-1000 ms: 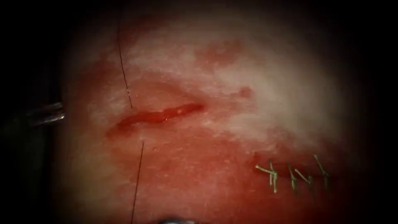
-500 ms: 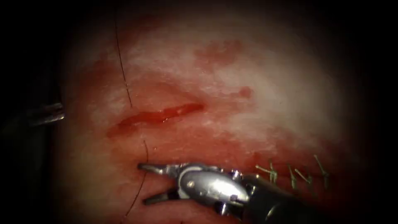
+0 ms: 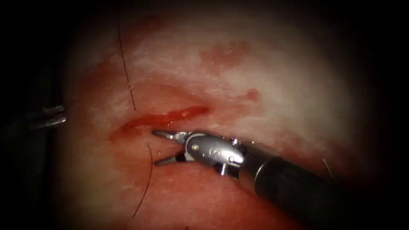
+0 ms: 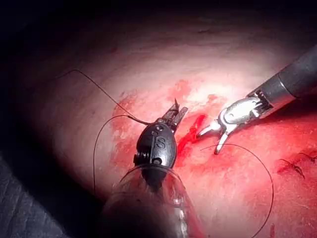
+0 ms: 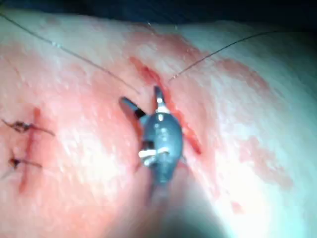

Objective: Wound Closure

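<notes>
The cut (image 3: 166, 118) lies across the tissue (image 3: 264, 81), wet with red fluid. My right tool (image 3: 155, 148) comes in from the lower right and hovers just below the cut's left part, jaws open and holding nothing; it is also seen from close (image 5: 140, 96). Dark thread (image 3: 127, 81) runs down from the top into the tissue above the cut, comes out below it and curves down (image 3: 147, 187), just left of the open jaws. My left tool (image 3: 53, 117) sits at the far left, jaws shut (image 4: 176, 113); thread passes right beside them, and I cannot tell if it is held.
Older stitches (image 5: 22, 128) with cut ends close a second wound to the right; the right tool's shaft (image 3: 289, 187) lies over most of them in the endoscope view. A loose loop of thread (image 4: 267, 183) lies on the tissue.
The right tool came in from below with its jaws opened wide, then moved up to the cut's lower edge, covering the old stitches. The left tool stayed put.
</notes>
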### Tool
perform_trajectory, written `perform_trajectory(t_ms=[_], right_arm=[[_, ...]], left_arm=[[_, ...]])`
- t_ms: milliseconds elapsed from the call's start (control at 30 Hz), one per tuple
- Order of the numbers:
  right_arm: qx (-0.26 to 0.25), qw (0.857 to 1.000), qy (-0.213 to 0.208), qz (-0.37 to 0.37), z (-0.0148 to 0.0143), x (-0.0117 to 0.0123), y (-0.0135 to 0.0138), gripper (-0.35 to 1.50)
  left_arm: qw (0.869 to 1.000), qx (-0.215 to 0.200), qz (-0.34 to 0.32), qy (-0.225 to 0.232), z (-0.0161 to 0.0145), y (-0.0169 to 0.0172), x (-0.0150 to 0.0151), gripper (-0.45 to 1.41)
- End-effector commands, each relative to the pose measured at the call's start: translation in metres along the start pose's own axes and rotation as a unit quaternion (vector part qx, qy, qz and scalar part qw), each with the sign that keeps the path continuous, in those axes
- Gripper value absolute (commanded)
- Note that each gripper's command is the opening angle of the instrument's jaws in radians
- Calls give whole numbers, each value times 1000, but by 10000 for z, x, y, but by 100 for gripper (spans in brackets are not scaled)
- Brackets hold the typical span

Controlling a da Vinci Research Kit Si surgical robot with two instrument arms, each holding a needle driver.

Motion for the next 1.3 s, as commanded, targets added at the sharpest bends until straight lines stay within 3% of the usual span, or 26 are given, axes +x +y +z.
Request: perform_trajectory(t_ms=[33, 267, 333, 400, 433, 467, 833, 933, 967, 1033, 1100, 1300], right_arm=[[2, 1000, 2, -2, 17, -4, 4, 138], [7, 1000, 8, -2, 28, -1, 1, 130], [18, 1000, 16, -3, 28, 1, -2, 109], [43, 999, 19, -8, 26, 3, -6, 57], [52, 998, 19, -9, 25, 3, -7, 0], [62, 998, 16, -8, 24, 5, -10, -32], [119, 993, -5, 18, -2, 21, -52, -35], [126, 992, 0, 8, -21, 47, -86, -35], [126, 992, 0, 8, -21, 47, -86, -35], [136, 991, 7, 3, -34, 73, -110, -35], [139, 990, 9, 2, -37, 79, -115, -35], [160, 987, 27, -5, -59, 127, -150, -35]], left_arm=[[1000, 0, -1, 0, 7, -1, -5, -45], [1000, -1, -1, 0, 6, -1, -5, -45], [1000, -1, -1, 0, 6, -1, -5, -45], [1000, -1, -1, 0, 6, -1, -5, -45], [1000, -1, -1, 0, 6, -1, -5, -45], [1000, -1, -1, 0, 6, -1, -5, -45], [1000, -1, -1, 0, 5, -1, -5, -45], [1000, -1, -1, 0, 5, -1, -5, -45], [1000, -1, -1, 0, 5, -1, -5, -45], [1000, 0, -1, 0, 5, -1, -5, -45], [1000, 0, -1, 0, 5, -1, -5, -45], [1000, 0, -1, 0, 5, -1, -5, -45]])
